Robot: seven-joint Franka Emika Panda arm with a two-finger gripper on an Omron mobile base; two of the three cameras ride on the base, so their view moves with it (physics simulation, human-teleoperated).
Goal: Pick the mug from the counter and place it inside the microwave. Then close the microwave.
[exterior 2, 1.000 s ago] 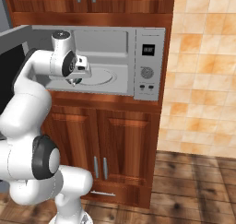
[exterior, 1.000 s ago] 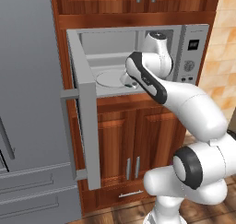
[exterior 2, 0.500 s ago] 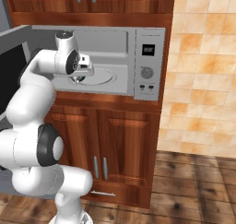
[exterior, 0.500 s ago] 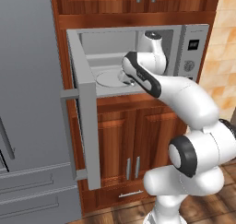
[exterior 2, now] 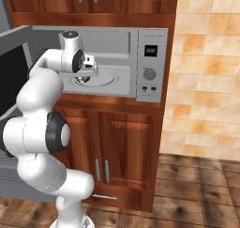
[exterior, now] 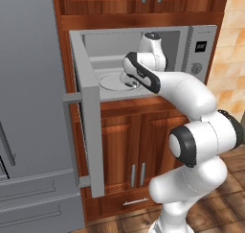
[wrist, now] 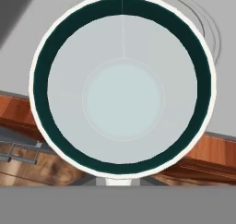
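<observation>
Right now the mug is being pinched by the gripper, whose jaws are pressed tight on it, and is being seen from straight above its open mouth in the hand view. Beyond it, the turntable of the microwave is being approached, with the door being left swung wide open. If the mug is being released too near the front sill, it is likely to tip or be clipped when the door is being closed.

Mug upright, seemingly just inside open microwave.
</observation>
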